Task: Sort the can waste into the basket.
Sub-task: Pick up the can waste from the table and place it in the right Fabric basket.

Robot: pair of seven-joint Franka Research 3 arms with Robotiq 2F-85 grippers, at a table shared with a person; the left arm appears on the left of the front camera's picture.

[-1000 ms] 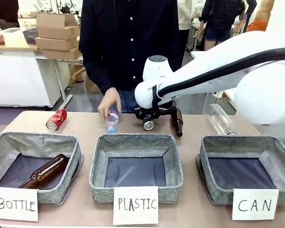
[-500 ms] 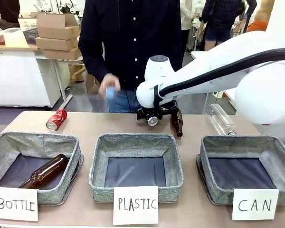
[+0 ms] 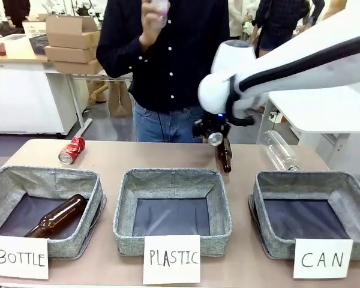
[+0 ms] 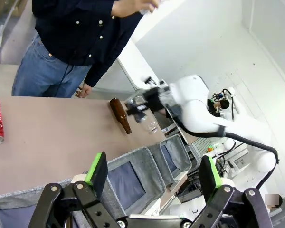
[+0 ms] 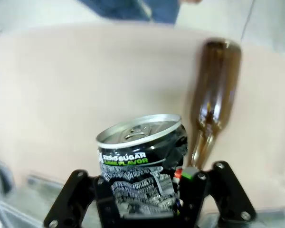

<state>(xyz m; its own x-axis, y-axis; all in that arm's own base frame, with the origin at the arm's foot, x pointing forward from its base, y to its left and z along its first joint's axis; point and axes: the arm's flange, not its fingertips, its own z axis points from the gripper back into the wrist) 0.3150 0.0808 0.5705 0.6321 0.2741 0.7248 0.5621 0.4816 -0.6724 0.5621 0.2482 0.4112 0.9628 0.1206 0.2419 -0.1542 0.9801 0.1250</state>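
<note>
Can [image 5: 141, 159] sits clamped in your right claw [image 5: 149, 194], clear of the table [image 3: 108, 159]. Your left claw [image 4: 154, 171] gapes wide, empty.

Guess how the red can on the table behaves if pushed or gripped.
The red can lies on its side, so a sideways push would probably roll it. Small, thin metal, likely light; a hard squeeze may dent it. Shiny wall: possibly slippery.
</note>
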